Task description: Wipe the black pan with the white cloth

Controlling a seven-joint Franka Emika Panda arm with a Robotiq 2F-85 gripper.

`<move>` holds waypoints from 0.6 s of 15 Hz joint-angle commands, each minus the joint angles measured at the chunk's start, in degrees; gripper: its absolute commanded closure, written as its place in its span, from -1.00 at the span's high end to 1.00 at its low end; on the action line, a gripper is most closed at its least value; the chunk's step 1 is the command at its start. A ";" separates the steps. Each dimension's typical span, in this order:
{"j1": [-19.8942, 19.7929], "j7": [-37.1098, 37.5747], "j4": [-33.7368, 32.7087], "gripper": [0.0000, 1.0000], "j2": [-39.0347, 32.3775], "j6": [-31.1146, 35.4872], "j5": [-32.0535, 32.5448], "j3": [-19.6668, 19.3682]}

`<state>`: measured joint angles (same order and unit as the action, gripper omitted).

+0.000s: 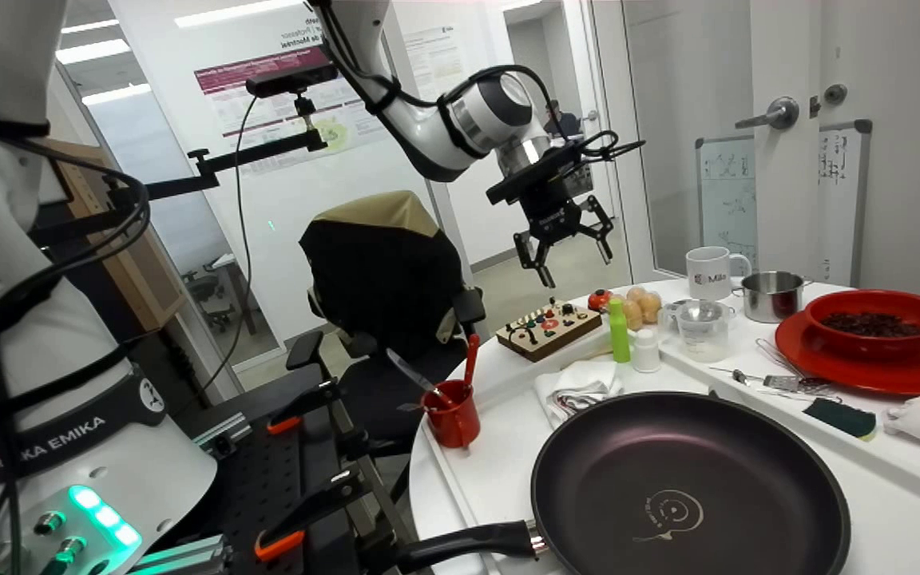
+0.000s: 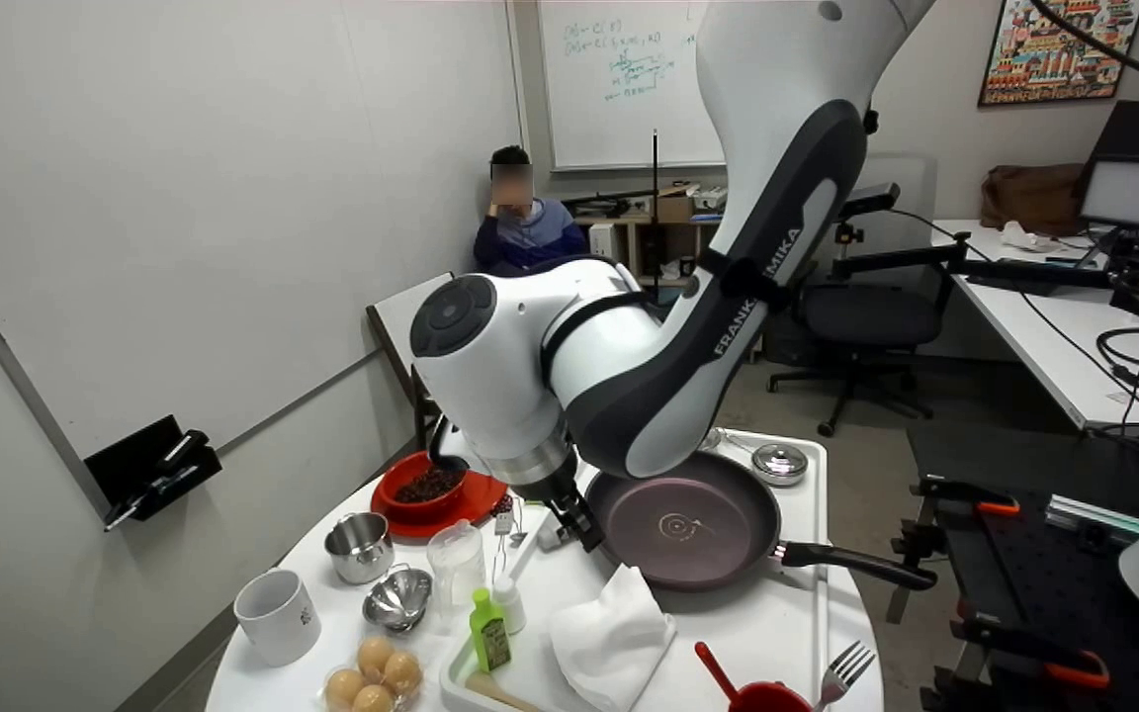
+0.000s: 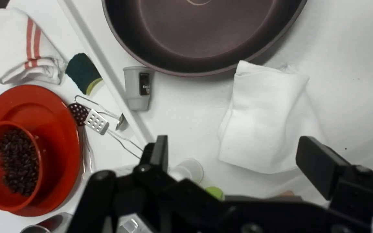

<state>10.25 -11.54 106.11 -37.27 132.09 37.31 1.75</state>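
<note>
The black pan lies face up on the white tray, its long handle reaching past the tray's edge. Beside it, folded and wrinkled, the white cloth rests on the tray. In the wrist view one corner of the cloth meets the rim of the pan. My gripper hangs in the air above the table, open, with nothing between its fingers. Seen from the wrist, the gripper spans the lower part of the cloth from above, and the right finger overlaps the cloth's edge.
A green bottle and a white shaker stand close to the cloth. A red mug with cutlery is near the table's edge. A grey container lies by the pan. Beyond the tray wall sit a red bowl and a sponge.
</note>
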 commanded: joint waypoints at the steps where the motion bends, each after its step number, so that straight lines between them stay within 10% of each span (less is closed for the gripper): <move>1: 1.13 3.53 -1.08 1.00 -3.82 4.07 3.11 -1.25; 9: -0.55 3.22 -5.95 1.00 -12.64 -0.61 -3.72 -0.40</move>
<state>10.22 -7.60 104.53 -45.68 134.69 36.99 1.15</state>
